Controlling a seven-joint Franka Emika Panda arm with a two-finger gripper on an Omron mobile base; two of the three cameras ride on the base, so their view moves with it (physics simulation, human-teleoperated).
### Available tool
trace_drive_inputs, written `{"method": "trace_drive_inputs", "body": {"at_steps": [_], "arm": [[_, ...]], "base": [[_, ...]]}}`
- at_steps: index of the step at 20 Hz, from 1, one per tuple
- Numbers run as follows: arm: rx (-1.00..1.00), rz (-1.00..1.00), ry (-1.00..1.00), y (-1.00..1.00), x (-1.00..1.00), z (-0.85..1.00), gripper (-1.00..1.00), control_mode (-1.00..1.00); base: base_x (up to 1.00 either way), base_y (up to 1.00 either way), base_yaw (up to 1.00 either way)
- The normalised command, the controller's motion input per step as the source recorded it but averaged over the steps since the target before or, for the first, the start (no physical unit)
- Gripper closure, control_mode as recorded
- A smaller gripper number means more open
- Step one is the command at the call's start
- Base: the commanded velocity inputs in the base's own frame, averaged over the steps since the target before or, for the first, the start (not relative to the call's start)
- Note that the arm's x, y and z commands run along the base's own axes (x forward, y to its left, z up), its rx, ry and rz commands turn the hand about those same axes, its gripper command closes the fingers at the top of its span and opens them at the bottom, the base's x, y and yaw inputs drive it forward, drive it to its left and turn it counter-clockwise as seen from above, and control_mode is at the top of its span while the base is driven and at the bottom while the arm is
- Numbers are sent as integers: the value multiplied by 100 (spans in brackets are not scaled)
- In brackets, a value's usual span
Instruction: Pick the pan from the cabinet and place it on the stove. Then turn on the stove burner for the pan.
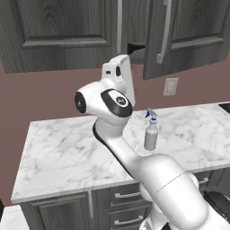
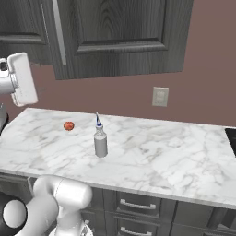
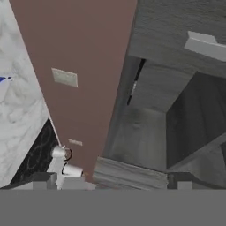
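Observation:
The dark grey cabinet hangs above the counter, its right door swung ajar, with a silver bar handle. A black shape sits in the gap between the doors; I cannot tell whether it is the pan. My hand is raised just below that gap, pointing into it. In the hand view my gripper is open with nothing between its fingertips, facing the cabinet's inside past the open door. The black stove shows at the counter's right end.
A spray bottle stands on the marble counter, close to my arm. A small red fruit lies near the wall. A wall outlet sits under the open door. A small white kettle rests on the stove.

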Motion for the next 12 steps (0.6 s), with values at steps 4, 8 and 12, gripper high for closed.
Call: {"method": "trace_drive_inputs", "body": {"at_steps": [4,8,12], "arm": [[-4,-15,-3,0,53,2,-100,-100],[0,-13,-4,-1,37,12,-100,-100],[0,-12,-4,-7,18,18,-100,-100]], "base": [[0,0,0],[0,0,0],[0,0,0]]}}
